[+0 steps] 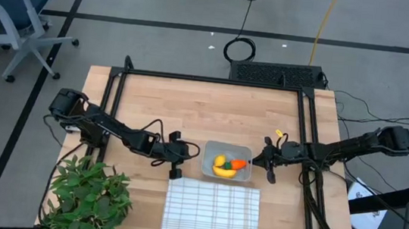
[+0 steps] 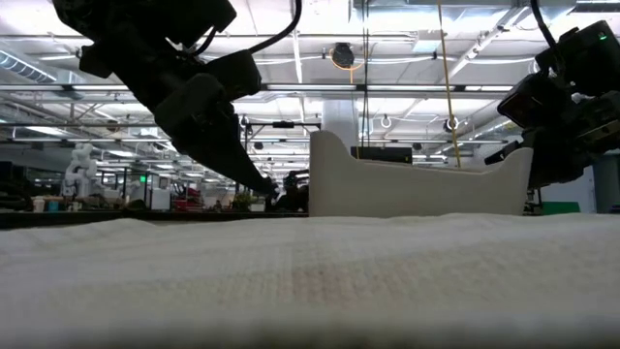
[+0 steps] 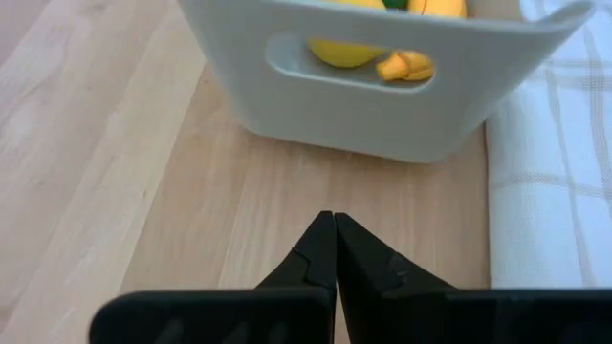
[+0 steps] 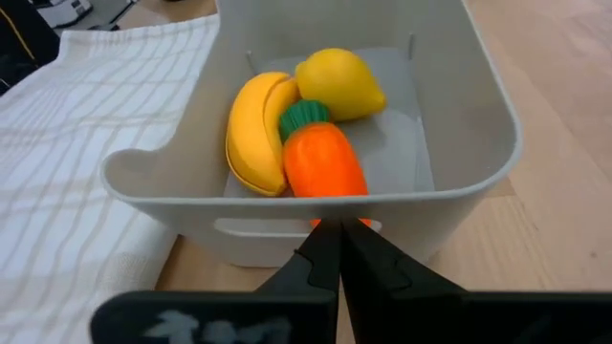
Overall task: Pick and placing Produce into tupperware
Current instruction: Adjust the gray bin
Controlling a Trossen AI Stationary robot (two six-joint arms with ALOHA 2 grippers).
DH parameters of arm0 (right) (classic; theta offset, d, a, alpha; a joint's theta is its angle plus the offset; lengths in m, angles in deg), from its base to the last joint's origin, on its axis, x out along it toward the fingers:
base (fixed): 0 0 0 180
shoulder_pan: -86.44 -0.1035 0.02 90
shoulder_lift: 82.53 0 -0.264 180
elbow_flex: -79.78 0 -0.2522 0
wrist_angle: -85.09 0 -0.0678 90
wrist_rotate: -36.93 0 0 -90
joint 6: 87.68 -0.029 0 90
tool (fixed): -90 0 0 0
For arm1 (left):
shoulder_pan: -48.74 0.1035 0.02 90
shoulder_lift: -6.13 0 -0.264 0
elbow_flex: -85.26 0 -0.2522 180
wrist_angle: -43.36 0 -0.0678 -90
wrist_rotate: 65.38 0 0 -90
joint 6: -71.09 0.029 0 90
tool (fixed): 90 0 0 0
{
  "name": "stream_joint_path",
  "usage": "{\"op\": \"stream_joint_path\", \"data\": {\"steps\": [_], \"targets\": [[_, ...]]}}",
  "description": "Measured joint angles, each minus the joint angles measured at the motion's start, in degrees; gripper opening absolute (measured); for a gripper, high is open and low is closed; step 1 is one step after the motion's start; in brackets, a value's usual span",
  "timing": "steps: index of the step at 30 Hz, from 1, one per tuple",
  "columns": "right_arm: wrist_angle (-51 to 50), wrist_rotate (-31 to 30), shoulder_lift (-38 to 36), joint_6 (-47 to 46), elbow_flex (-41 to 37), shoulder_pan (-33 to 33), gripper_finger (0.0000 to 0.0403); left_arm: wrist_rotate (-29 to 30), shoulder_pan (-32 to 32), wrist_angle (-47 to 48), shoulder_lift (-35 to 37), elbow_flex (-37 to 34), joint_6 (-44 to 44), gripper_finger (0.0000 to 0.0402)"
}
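Note:
The grey tupperware (image 1: 228, 161) stands on the wooden table, just beyond the white checked cloth. Inside it lie the yellow banana (image 4: 254, 134), the round yellow fruit (image 4: 340, 84) and the orange carrot with green top (image 4: 323, 160). My left gripper (image 1: 182, 152) is shut and hovers just left of the tupperware (image 3: 382, 91), its fingertips (image 3: 334, 229) pointing at the container's handle slot. My right gripper (image 1: 263, 160) is shut too and sits just right of the tupperware (image 4: 316, 205), tips near the rim. Neither holds anything.
The white checked cloth (image 1: 211, 214) lies at the near edge, below the tupperware. A leafy green plant (image 1: 89, 198) fills the near-left corner. A dark frame (image 1: 216, 81) borders the table's far side. Bare wood (image 1: 190, 109) stretches beyond the container.

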Motion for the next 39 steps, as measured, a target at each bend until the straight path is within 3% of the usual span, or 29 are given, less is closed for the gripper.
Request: {"op": "stream_joint_path", "data": {"steps": [16, 23, 39], "targets": [[5.4, 1.5, -4.1, 0.8, -0.1, -0.1, 0.0000, 0.0, 0.9, -0.1, 0.0, 0.0, 1.7, 0.0000], [3.2, 1.5, -4.6, 0.3, -0.1, -0.1, 0.0000, 0.0, 0.9, 0.1, 0.0, 0.2, 2.9, 0.0000], [-1.3, 0.8, -4.7, 0.4, -0.1, 0.0, 0.0000, -1.4, 2.2, 7.6, 0.0, 12.3, 12.1, 0.0005]]}}
